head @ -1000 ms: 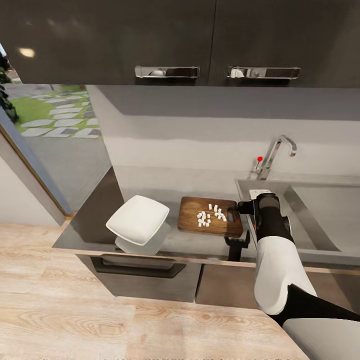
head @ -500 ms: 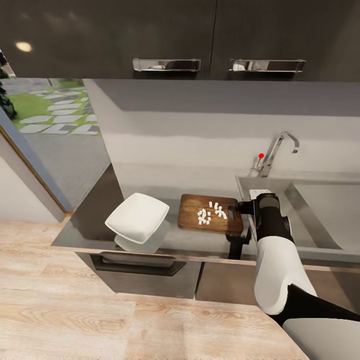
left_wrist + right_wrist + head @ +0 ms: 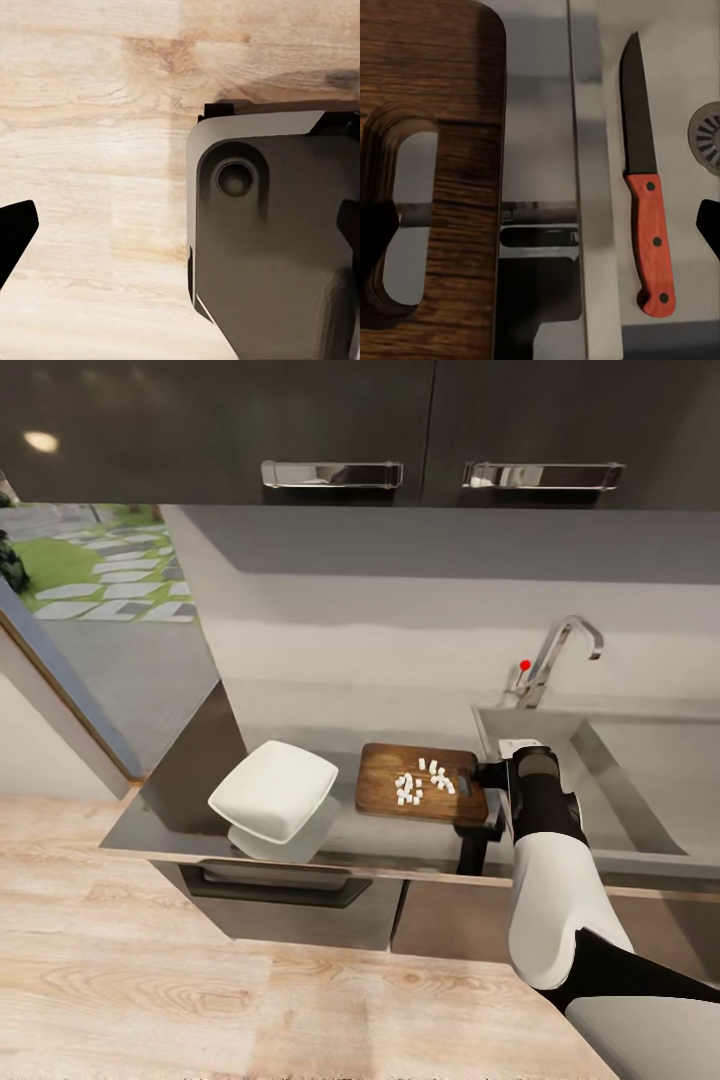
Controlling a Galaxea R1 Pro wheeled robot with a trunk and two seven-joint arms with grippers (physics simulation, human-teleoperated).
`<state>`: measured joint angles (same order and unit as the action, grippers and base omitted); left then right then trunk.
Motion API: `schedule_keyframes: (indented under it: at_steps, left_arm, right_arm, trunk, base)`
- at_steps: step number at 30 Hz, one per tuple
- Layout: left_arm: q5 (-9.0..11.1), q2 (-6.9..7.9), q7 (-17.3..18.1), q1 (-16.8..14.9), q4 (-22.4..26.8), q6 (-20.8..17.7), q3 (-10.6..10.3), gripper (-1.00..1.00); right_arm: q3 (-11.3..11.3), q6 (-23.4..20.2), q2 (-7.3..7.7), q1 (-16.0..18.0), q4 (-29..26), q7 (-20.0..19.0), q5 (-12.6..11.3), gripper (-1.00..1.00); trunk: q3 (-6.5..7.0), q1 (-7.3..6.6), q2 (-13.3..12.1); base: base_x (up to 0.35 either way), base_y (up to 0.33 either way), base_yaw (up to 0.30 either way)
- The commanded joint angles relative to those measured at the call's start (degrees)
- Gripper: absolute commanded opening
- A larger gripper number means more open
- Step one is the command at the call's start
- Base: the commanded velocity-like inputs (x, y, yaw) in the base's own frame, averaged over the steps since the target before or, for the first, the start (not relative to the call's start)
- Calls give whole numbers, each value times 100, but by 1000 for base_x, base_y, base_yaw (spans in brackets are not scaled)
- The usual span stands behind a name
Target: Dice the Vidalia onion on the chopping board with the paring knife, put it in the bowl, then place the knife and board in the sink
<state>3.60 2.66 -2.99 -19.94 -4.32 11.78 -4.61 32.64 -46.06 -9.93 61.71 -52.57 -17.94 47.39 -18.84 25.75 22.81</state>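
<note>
Board raised off countertop, knife in sink

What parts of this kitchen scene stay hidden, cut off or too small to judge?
- Sink floor, head view: hidden by its near wall and the right arm.
- Knife, head view: hidden inside the sink.
- Right gripper fingers, head view: blocked by the arm.
- Drain, right wrist view: cut off by the edge.
- Onion pieces: too small to count.

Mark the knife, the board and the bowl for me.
knife [image 3: 647,229]: right wrist view, on its red handle.
board [image 3: 390,775]: head view, on bare wood left of the onion bits.
bowl [image 3: 274,790]: head view, on its white inside.
</note>
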Motion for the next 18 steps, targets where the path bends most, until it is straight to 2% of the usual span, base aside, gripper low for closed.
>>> schedule_keyframes:
  at_steps: [1, 18]
  left_arm:
    - [36, -2, -9, -12, -25, 44, -48, 100]
    - [36, -2, -9, -10, -25, 44, -48, 100]
  right_arm:
    - [23, -6, -7, 8, -7, -53, 60, 100]
    - [22, 7, -7, 8, 154, -53, 68, 100]
  trunk:
    - [-18, 3, 11]
    - [-127, 3, 11]
  base:
    - [0, 0, 0]
    - [0, 0, 0]
